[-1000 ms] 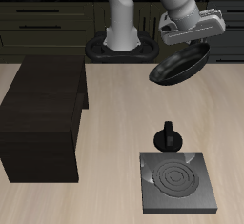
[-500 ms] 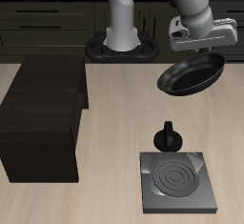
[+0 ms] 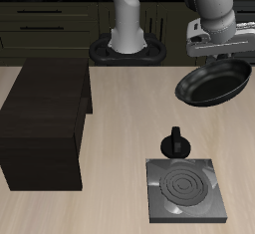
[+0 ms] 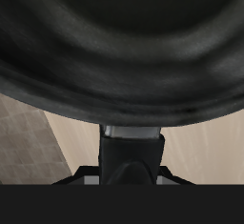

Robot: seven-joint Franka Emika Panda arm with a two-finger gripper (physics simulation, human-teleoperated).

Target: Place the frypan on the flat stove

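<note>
pale wooden table (image 3: 120,128), dark cabinets (image 3: 50,24) behind

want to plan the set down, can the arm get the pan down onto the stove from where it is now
Probably yes. The gripper holds the pan in the air, and the stove has a bare top. Only the small black knob stands just behind it.

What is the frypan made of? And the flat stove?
The frypan looks like dark metal with a glossy coat: its rim shines. The flat stove looks like shiny grey metal or glass, hard to tell, with pale ring marks.
</note>
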